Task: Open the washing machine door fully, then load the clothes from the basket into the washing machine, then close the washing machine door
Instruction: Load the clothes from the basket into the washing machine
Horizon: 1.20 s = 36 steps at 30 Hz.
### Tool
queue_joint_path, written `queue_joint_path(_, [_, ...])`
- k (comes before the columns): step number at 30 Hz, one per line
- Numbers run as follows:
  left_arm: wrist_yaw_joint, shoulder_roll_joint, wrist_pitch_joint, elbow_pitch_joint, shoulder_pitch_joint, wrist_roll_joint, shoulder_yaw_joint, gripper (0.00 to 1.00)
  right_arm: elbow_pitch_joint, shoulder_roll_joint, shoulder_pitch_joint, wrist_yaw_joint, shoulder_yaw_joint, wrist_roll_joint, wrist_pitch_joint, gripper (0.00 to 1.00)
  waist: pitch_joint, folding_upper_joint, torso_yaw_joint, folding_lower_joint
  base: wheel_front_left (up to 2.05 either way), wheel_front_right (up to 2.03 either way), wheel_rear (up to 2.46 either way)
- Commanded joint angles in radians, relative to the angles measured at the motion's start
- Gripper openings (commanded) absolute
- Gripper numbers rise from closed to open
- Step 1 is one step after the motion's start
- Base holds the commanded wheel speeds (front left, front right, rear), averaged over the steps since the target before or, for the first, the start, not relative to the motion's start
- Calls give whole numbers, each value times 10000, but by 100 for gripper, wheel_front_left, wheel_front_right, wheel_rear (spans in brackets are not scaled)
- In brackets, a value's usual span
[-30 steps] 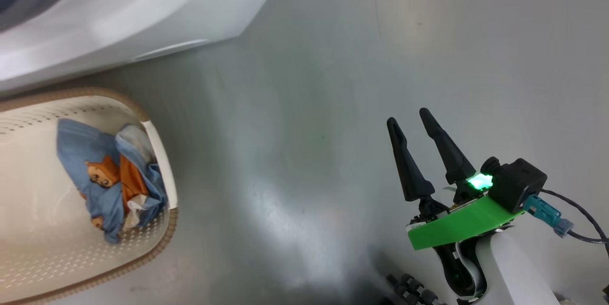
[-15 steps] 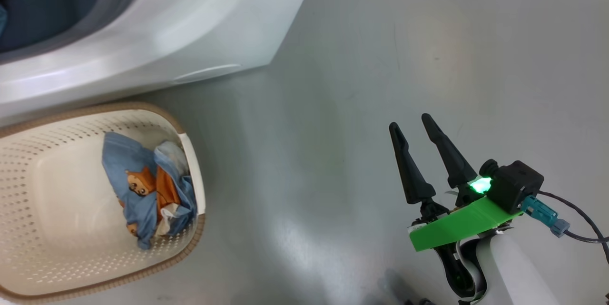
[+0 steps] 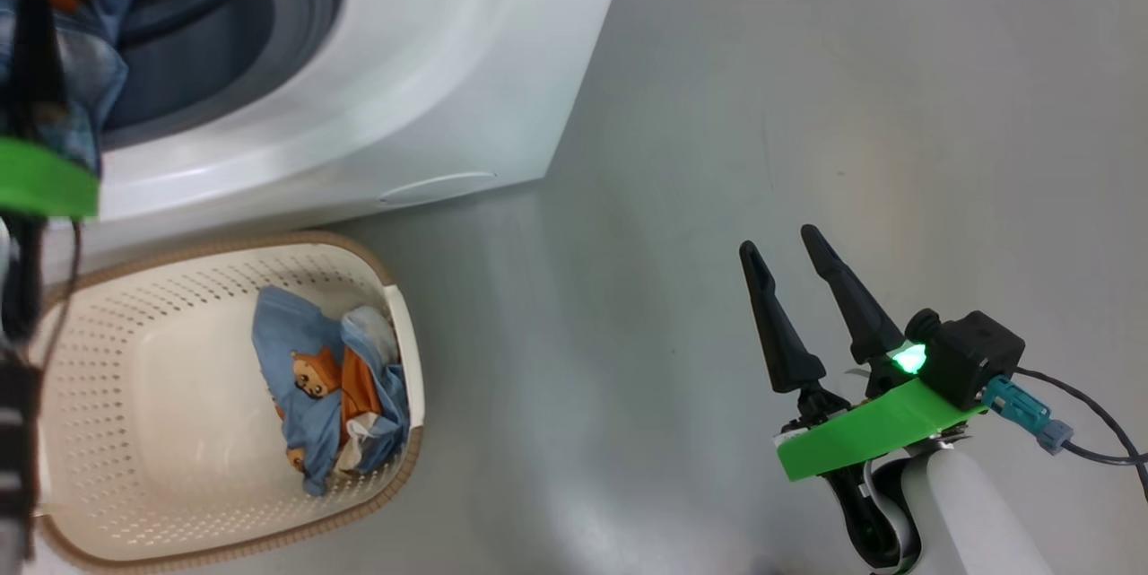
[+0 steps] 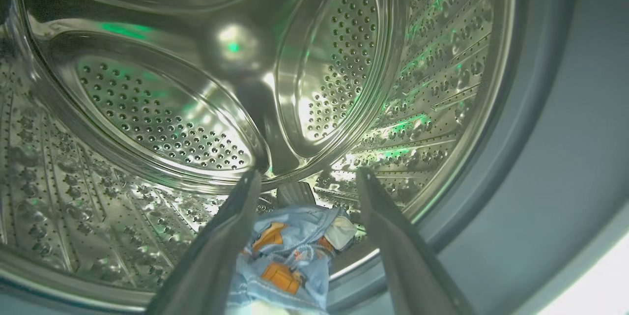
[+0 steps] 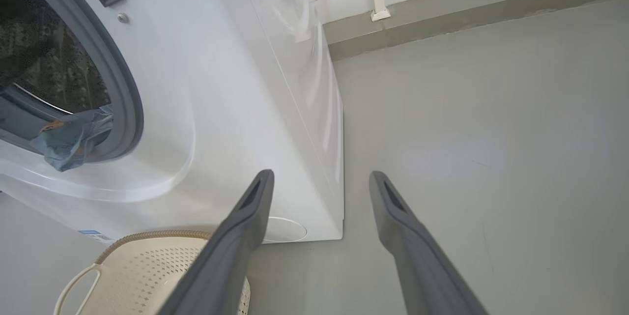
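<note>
Left fingers (image 4: 216, 256) apart | clothes (image 3: 327, 387) crumpled blue, orange bears | basket (image 3: 134, 378) cream

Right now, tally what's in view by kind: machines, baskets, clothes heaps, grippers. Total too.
washing machine: 1
basket: 1
clothes heaps: 2, basket heap and drum-mouth heap; garments per heap cannot be told
grippers: 2, left gripper and right gripper, both open
total: 6
</note>
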Motion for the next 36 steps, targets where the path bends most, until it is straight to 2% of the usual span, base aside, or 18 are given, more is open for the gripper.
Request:
queue_joint_path(1, [177,432,-4,-686,698,-125,398,100,-197,5,367,16,184,-92,-49,100,-214,0,110,0,0,0,0])
queue_joint_path(8, [677,491,2,-2166,2681,-280,793,100,-245,5,441,16,156,-114,-49,100,-309,0,130,0,0,0,0])
queue_joint_path(18, [1487,105,127,-3999,5744,-742,1417,100,-218,5,484,16,129,-195,-49,100,-413,0,237,0,0,0,0])
queue_joint_path(27, [2115,-349,78,-4480,7367,-1058,2006,100,-199,5,439,16,96,-286,-49,100,-431,0,354,0,0,0,0])
queue_joint_path(36, [2312,-555,52,-4567,7839,-1124,2090,100,-179,5,400,16,110,-361,-49,100,-515,0,379,0,0,0,0])
